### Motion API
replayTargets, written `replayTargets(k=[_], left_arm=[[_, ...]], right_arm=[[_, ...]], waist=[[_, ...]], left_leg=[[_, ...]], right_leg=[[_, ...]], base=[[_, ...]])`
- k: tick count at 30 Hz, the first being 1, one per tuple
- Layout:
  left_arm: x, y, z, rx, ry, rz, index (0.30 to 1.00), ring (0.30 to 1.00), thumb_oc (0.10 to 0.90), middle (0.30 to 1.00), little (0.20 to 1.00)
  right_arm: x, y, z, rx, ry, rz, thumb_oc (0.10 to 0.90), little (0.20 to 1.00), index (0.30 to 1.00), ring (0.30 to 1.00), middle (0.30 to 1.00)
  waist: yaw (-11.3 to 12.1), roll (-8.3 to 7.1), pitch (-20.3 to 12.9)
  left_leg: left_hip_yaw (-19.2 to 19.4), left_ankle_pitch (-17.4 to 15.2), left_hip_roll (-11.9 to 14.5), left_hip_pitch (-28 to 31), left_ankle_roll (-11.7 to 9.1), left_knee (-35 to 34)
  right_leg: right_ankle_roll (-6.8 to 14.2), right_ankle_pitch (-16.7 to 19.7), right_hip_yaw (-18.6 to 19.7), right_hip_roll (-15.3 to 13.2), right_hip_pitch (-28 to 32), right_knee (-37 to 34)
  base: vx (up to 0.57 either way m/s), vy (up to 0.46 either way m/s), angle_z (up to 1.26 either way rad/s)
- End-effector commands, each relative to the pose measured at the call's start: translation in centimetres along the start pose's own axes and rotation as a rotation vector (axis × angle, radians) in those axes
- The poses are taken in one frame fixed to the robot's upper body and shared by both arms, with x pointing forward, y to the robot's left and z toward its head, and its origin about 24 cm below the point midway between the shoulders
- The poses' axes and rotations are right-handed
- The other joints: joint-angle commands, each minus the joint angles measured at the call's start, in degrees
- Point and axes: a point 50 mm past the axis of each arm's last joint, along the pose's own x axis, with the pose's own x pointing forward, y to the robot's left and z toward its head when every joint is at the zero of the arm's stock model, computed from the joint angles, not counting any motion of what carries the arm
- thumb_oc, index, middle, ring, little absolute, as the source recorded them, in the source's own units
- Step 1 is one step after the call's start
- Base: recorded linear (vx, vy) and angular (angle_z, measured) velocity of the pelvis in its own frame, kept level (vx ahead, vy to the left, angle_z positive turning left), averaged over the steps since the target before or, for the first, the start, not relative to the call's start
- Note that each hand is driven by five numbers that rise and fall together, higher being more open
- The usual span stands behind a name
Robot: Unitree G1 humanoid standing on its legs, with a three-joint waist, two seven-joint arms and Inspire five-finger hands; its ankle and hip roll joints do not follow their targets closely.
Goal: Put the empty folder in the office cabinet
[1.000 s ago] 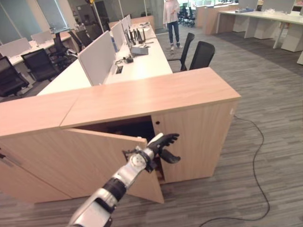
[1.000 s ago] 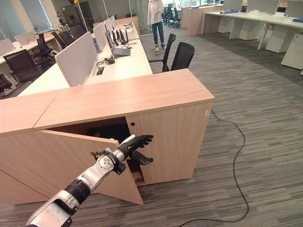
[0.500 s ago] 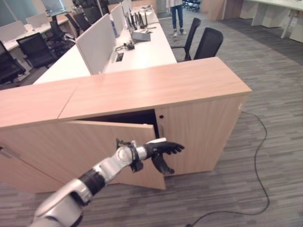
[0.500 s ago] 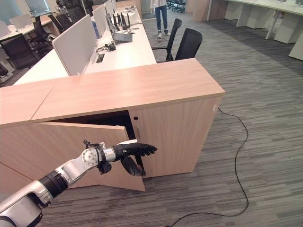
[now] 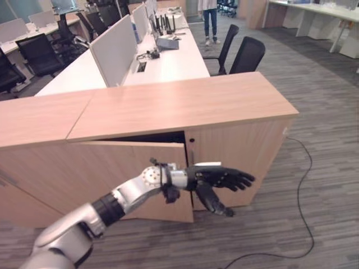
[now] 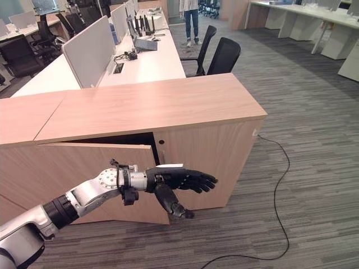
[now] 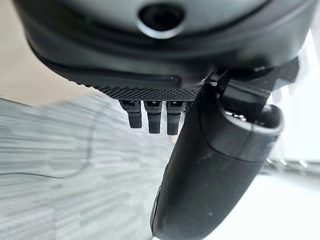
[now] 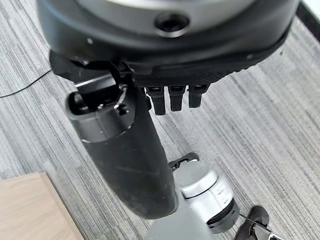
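- The left robot hand [image 5: 216, 179] reached out in front of the office cabinet [image 5: 179, 106], fingers straight and spread, thumb pointing down, holding nothing.
- The cabinet door [image 5: 112, 174] stood ajar, just behind the hand.
- The right robot hand [image 8: 135, 145] hung over the grey carpet [image 8: 250, 125], fingers relaxed and empty.
- No folder could be made out in either hand.

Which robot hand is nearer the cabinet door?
Left. The left robot hand hangs open just past the free edge of the ajar cabinet door. The right robot hand hangs over the carpet, away from it.
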Motion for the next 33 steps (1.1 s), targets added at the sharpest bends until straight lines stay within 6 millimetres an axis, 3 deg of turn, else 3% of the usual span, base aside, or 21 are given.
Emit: replayTargets(k=[1, 3, 7, 10, 15, 17, 19, 21, 23, 24, 26, 27, 28, 29, 30, 31, 32, 33], left_arm=[[-2.6, 3.5, 3.9, 0.19, -0.022, 0.081, 0.9, 0.9, 0.8, 0.9, 0.9], [-4.1, 4.9, 3.2, 0.277, 0.112, 0.119, 0.9, 0.9, 0.8, 0.9, 0.9], [-5.5, 5.9, 2.8, 0.359, 0.209, 0.156, 0.9, 0.9, 0.8, 0.9, 0.9], [-7.1, 7.2, 1.3, 0.457, 0.371, 0.196, 0.9, 0.9, 0.8, 0.9, 0.9], [-7.8, 6.8, 1.9, 0.464, 0.287, 0.246, 0.9, 0.9, 0.8, 0.9, 0.9], [-8.2, 5.8, 1.3, 0.382, 0.149, 0.332, 0.9, 0.9, 0.8, 0.9, 0.9], [-8.0, 5.3, 0.7, 0.351, 0.121, 0.337, 0.9, 0.9, 0.8, 0.9, 0.9], [-7.0, 3.8, -2.0, 0.196, 0.067, 0.363, 0.9, 0.9, 0.8, 0.9, 0.9], [-6.8, 3.2, -3.1, 0.14, 0.045, 0.385, 0.9, 0.9, 0.8, 0.9, 0.9], [-6.8, 2.2, -5.2, 0.024, 0.015, 0.456, 0.9, 0.9, 0.8, 0.9, 0.9], [-6.9, 2.2, -5.2, 0.023, 0.014, 0.457, 0.9, 0.9, 0.8, 0.9, 0.9], [-7.3, 1.0, -8.0, -0.054, 0.061, 0.535, 0.9, 0.9, 0.8, 0.9, 0.9], [-7.5, 0.4, -9.4, -0.082, 0.102, 0.559, 0.9, 0.9, 0.8, 0.9, 0.9], [-7.8, -1.4, -13.4, -0.16, 0.255, 0.594, 0.9, 0.9, 0.8, 0.9, 0.9], [-7.8, -1.4, -13.4, -0.16, 0.254, 0.594, 0.9, 0.9, 0.8, 0.9, 0.9], [-7.8, -2.2, -14.9, -0.167, 0.334, 0.579, 0.9, 0.9, 0.8, 0.9, 0.9], [-8.5, -4.5, -18.4, -0.137, 0.555, 0.531, 0.9, 0.9, 0.8, 0.9, 0.9], [-8.5, -4.5, -18.4, -0.136, 0.555, 0.531, 0.9, 0.9, 0.8, 0.9, 0.9]], right_arm=[[-0.2, -0.9, -1.2, -0.054, 0.058, -0.02, 0.8, 0.9, 0.9, 0.9, 0.9], [-0.2, -0.8, -0.8, -0.057, 0.051, -0.011, 0.8, 0.9, 0.9, 0.9, 0.9], [-0.1, -0.5, -0.3, -0.046, 0.04, -0.004, 0.8, 0.9, 0.9, 0.9, 0.9], [-0.1, -0.4, 0.1, -0.039, 0.036, 0.001, 0.8, 0.9, 0.9, 0.9, 0.9], [-0.1, -0.4, 0.0, -0.013, 0.031, 0.003, 0.8, 0.9, 0.9, 0.9, 0.9], [-0.1, -0.3, -0.5, 0.006, 0.041, -0.004, 0.8, 0.9, 0.9, 0.9, 0.9], [-0.1, -0.4, -0.4, 0.015, 0.039, -0.008, 0.8, 0.9, 0.9, 0.9, 0.9], [-0.1, -0.2, 0.0, 0.027, 0.03, -0.009, 0.8, 0.9, 0.9, 0.9, 0.9], [-0.1, -0.2, 0.0, 0.029, 0.027, -0.013, 0.8, 0.9, 0.9, 0.9, 0.9], [-0.1, -0.1, -0.1, 0.041, 0.026, -0.017, 0.8, 0.9, 0.9, 0.9, 0.9], [-0.1, -0.1, -0.1, 0.041, 0.026, -0.017, 0.8, 0.9, 0.9, 0.9, 0.9], [-0.1, -0.2, 0.0, 0.061, 0.023, -0.026, 0.8, 0.9, 0.9, 0.9, 0.9], [-0.1, -0.3, 0.1, 0.064, 0.019, -0.03, 0.8, 0.9, 0.9, 0.9, 0.9], [-0.1, -0.5, 0.4, 0.059, 0.014, -0.04, 0.8, 0.9, 0.9, 0.9, 0.9], [-0.1, -0.5, 0.4, 0.059, 0.014, -0.041, 0.8, 0.9, 0.9, 0.9, 0.9], [-0.1, -0.5, 0.5, 0.052, 0.012, -0.043, 0.8, 0.9, 0.9, 0.9, 0.9], [-0.1, -0.3, 0.6, 0.023, 0.013, -0.039, 0.8, 0.9, 0.9, 0.9, 0.9], [-0.1, -0.3, 0.6, 0.023, 0.013, -0.04, 0.8, 0.9, 0.9, 0.9, 0.9]], waist=[[-0.2, -1.17, -2.7], [0.3, -1.0, -2.7], [0.7, -0.91, -2.7], [1.1, -0.86, -2.7], [1.9, -1.34, -2.8], [2.6, -2.2, -2.8], [2.7, -2.27, -2.8], [2.8, -2.54, -2.8], [2.8, -2.59, -2.7], [3.1, -2.85, -2.5], [3.0, -2.8, -2.5], [3.3, -3.02, -2.3], [3.4, -3.08, -2.2], [3.6, -3.3, -1.8], [3.6, -3.25, -1.8], [3.5, -3.31, -1.6], [3.4, -3.41, -1.3], [3.4, -3.37, -1.3]], left_leg=[[-1.0, -0.1, 1.1, 0.3, -0.9, 4.2], [-1.2, -0.2, 1.1, 0.3, -1.0, 4.1], [-1.3, 0.0, 1.2, 0.0, -1.0, 4.3], [-1.4, -0.1, 1.2, -0.3, -1.1, 4.6], [-1.8, -0.1, 1.1, -0.6, -1.1, 4.6], [-1.3, 0.9, 0.9, -1.3, -0.6, 4.6], [-1.3, 0.8, 0.9, -1.3, -0.5, 4.7], [-1.6, 0.8, 0.8, -1.6, -0.3, 4.7], [-1.7, 0.7, 0.8, -1.7, -0.2, 4.8], [-2.0, 0.6, 0.7, -2.0, -0.1, 4.9], [-2.0, 0.6, 0.8, -2.0, -0.1, 4.9], [-2.4, 0.6, 0.9, -2.4, 0.0, 5.1], [-2.5, 0.6, 0.9, -2.5, 0.0, 5.2], [-3.1, 0.5, 0.9, -3.0, 0.1, 5.7], [-3.1, 0.5, 0.9, -3.1, 0.1, 5.8], [-3.3, 0.5, 1.0, -3.4, 0.2, 6.1], [-3.4, 0.2, 1.1, -3.8, 0.3, 6.6], [-3.4, 0.2, 1.1, -3.9, 0.3, 6.6]], right_leg=[[1.6, -6.9, -2.8, 0.6, 2.0, 0.4], [1.6, -7.1, -3.1, 0.6, 2.1, 0.4], [1.6, -7.1, -3.2, 0.6, 2.1, 0.4], [1.5, -7.2, -3.3, 0.5, 2.2, 0.4], [1.4, -7.1, -3.6, 0.4, 2.2, 0.4], [1.0, -6.2, -4.3, 0.1, 1.9, 0.4], [1.0, -6.3, -4.3, 0.1, 1.9, 0.4], [0.8, -6.4, -4.3, 0.2, 1.9, 0.4], [0.8, -6.4, -4.3, 0.2, 1.9, 0.4], [0.6, -6.5, -4.3, 0.2, 1.8, 0.4], [0.6, -6.5, -4.3, 0.2, 1.8, 0.4], [0.4, -6.6, -4.4, 0.3, 1.8, 0.4], [0.4, -6.7, -4.4, 0.3, 1.8, 0.4], [0.2, -6.8, -4.3, 0.5, 1.5, 0.4], [0.2, -6.8, -4.3, 0.5, 1.5, 0.4], [0.1, -6.8, -4.2, 0.5, 1.3, 0.4], [0.0, -6.8, -4.0, 0.7, 0.9, 0.4], [0.0, -6.8, -4.0, 0.7, 0.9, 0.4]], base=[[0.0, 0.0, 0.0], [-0.01, -0.003, 0.05], [-0.01, -0.001, 0.04], [0.0, -0.001, 0.02], [0.0, -0.001, 0.01], [-0.03, -0.02, 0.04], [-0.03, -0.012, 0.0], [-0.03, -0.013, 0.06], [0.0, -0.005, 0.02], [0.0, 0.0, 0.0], [0.0, 0.0, 0.0], [0.0, -0.02, 0.05], [-0.01, -0.04, 0.06], [-0.01, -0.027, 0.07], [0.0, 0.0, 0.0], [0.0, 0.0, 0.0], [0.0, 0.0, 0.0], [-0.01, -0.019, 0.03]])
